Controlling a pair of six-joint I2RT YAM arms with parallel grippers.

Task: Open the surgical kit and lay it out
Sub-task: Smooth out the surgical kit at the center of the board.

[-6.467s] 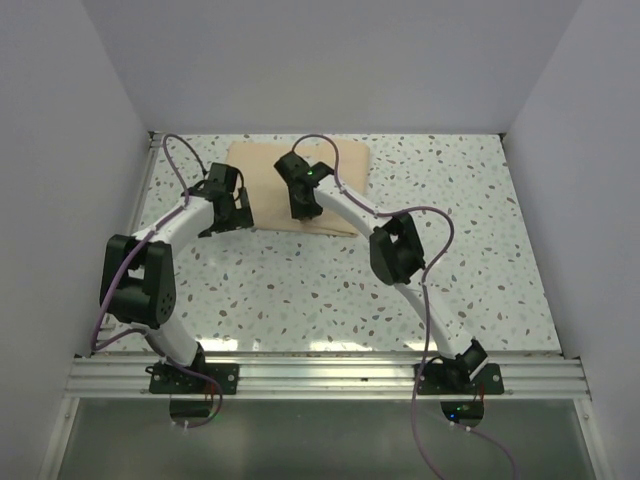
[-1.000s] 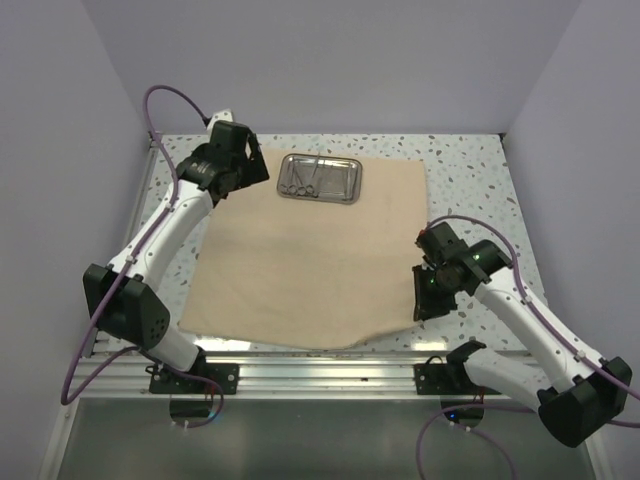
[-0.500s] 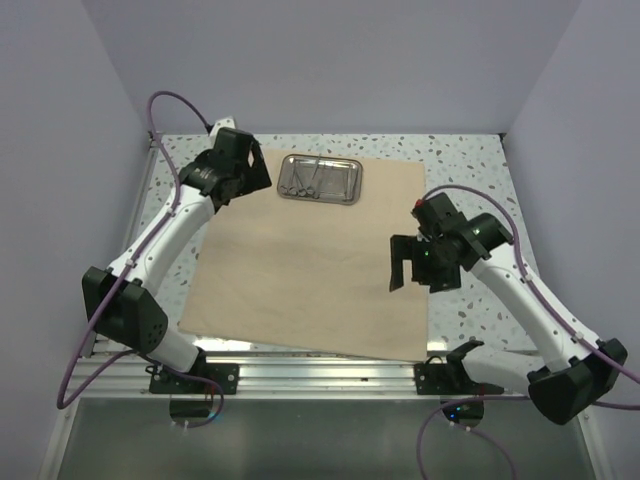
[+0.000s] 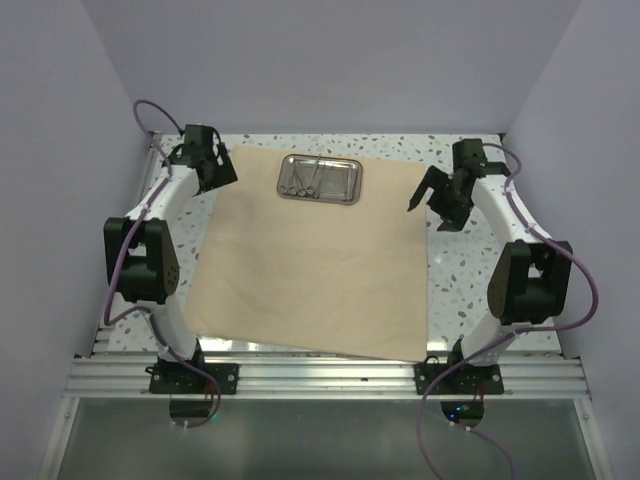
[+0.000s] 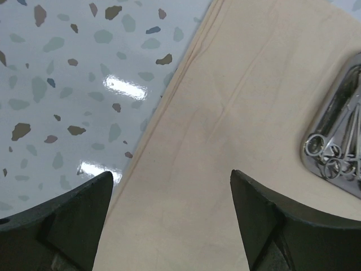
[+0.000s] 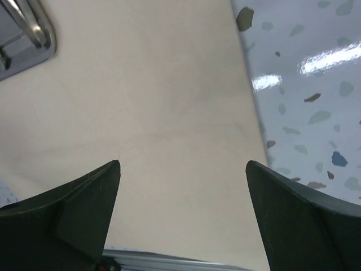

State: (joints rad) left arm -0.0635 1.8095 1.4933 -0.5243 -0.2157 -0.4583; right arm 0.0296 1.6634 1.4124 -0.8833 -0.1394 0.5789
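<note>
My left pincer [image 5: 171, 175] hangs over the far left edge of the cloth [image 4: 310, 270], jaws wide apart and holding nothing. The cloth lies spread flat on the bench [image 4: 480, 270], reaching from the far side almost to the near rail. It looks soft, light and limp, so I judge it will drag and wrinkle instead of sliding as one piece. The doubled hem along its left edge is the best place to pinch it.

The tray [image 4: 320, 178] sits on the cloth at the far middle. It is stiff, polished steel and probably slippery, so I would take it by the raised rim. The instruments [image 5: 333, 158] lie bunched inside it. They are thin, hard and smooth, and likely to slip, so the ring handles seem the surest hold.

My right pincer [image 6: 183, 164] hovers over the cloth's far right corner, also spread wide and empty.

I can read no brand, label or writing anywhere.
</note>
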